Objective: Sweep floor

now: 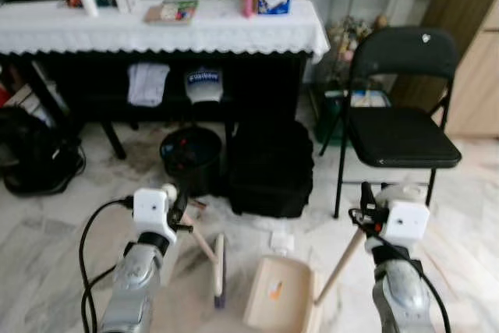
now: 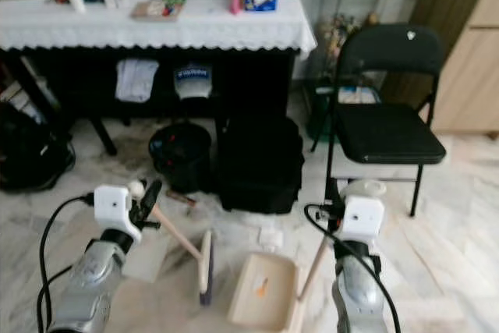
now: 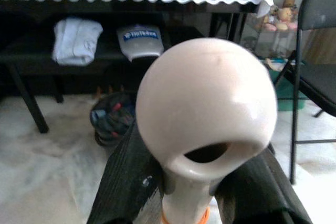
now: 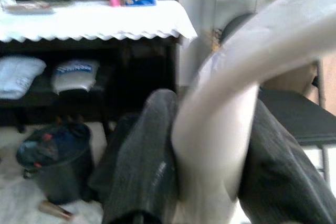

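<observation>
With the left gripper (image 1: 173, 207) clenched on the cream-handled hand broom (image 1: 219, 271) and the right gripper (image 1: 365, 210) clamped on the beige plastic dustpan (image 1: 277, 294), which holds one orange scrap (image 1: 276, 290), sweeping looks barely begun, since a white scrap (image 1: 280, 242) lies on the marble floor (image 1: 62, 239).

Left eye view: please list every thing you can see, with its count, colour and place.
broom: 1, beige, on floor, handle in left gripper
dustpan: 1, beige, on floor, handle in right gripper
orange scrap: 1, in dustpan
bin: 1, black, under table
black bag: 1, beside bin
folding chair: 1, black, right
table: 1, white lace cloth, back
left gripper: 1, black, shut
right gripper: 1, black, shut
</observation>
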### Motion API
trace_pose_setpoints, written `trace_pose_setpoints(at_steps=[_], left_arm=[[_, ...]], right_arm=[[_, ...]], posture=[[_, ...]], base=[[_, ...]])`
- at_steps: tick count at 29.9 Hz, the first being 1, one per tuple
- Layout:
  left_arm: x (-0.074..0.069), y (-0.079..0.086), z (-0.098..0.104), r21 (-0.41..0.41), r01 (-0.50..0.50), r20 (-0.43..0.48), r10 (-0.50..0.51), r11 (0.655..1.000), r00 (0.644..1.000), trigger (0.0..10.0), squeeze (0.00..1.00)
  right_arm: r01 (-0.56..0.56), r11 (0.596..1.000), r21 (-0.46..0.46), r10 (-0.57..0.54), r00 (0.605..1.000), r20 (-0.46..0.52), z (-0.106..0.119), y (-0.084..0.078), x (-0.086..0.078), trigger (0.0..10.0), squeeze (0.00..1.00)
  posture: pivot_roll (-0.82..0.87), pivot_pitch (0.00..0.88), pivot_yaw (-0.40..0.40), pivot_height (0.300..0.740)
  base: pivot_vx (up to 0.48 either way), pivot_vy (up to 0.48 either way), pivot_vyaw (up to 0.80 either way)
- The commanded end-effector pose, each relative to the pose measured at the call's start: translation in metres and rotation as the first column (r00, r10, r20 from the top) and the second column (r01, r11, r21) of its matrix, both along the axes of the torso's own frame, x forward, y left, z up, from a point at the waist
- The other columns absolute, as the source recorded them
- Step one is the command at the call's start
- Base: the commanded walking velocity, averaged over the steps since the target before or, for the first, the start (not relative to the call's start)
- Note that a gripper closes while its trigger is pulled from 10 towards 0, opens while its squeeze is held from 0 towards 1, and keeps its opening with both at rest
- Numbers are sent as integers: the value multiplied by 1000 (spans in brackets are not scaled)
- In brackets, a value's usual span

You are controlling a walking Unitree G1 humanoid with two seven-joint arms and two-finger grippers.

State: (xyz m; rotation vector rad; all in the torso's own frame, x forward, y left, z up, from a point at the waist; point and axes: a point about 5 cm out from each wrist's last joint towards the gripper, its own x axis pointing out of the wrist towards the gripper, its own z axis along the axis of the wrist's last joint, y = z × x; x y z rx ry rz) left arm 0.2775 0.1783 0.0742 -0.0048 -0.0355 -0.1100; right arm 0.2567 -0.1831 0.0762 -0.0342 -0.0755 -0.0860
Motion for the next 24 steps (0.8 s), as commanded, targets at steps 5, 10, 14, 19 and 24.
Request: trace_pose_setpoints(at_steps=[5, 10, 14, 19, 24], left_arm=[[5, -6, 11, -1, 16, 56, -16, 1000, 998, 10000, 0], [4, -6, 11, -2, 14, 55, -14, 1000, 998, 10000, 0], [5, -5, 11, -1, 12, 56, -12, 1000, 998, 10000, 0], [4, -6, 11, -3, 12, 55, -12, 1000, 998, 10000, 0], [4, -6, 11, -2, 13, 53, -13, 1000, 999, 10000, 0]], right_arm=[[-1, 1000, 10, 1, 999, 33, 8, -2, 1, 10000, 0], [10, 999, 40, -11, 1000, 29, 7, -2, 2, 10000, 0], [5, 999, 36, -6, 1000, 31, 8, -3, 2, 10000, 0], [10, 1000, 28, -11, 1000, 26, 7, -3, 2, 10000, 0], [6, 1000, 30, -7, 1000, 25, 7, -3, 2, 10000, 0]], posture=[[-68, 0, 33, 740], [-67, 0, 32, 740], [-67, 0, 32, 740], [-66, 0, 32, 740], [-67, 0, 32, 740]], base=[[261, 0, 0], [261, 0, -90], [260, 0, -680], [258, 0, -151], [260, 0, 0]])
